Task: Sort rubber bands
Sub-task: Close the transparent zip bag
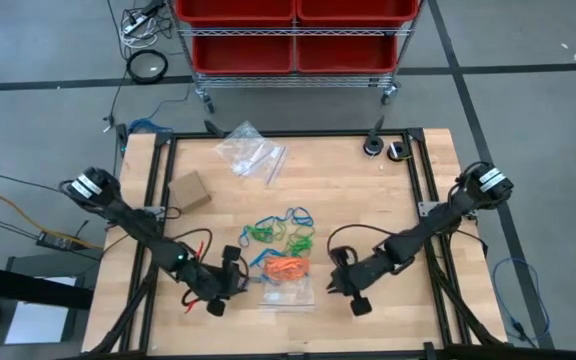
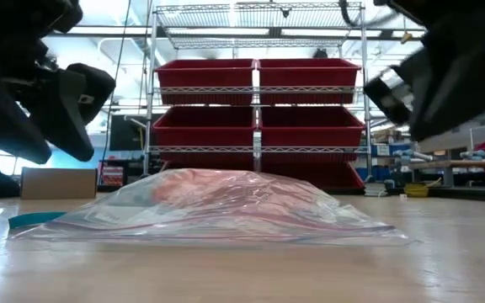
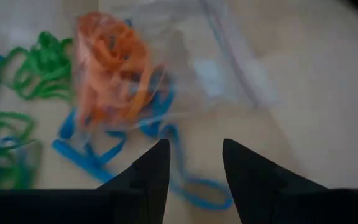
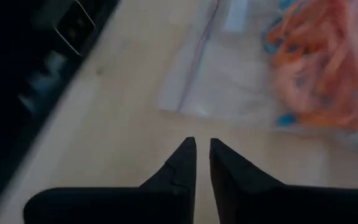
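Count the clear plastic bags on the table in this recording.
2. One bag lies near the front edge between the two arms, holding orange rubber bands. The other bag lies empty-looking toward the back of the table. None seems hidden.

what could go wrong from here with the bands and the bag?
1. The left gripper hangs open over blue rubber bands that lie against the clear bag of orange rubber bands; closing here might pinch bag film or drag the bag along.
2. Green rubber bands and blue ones tangle together, so a pick may lift both colours.
3. The right gripper, nearly shut, touches nothing, so the bag lies unpinned.
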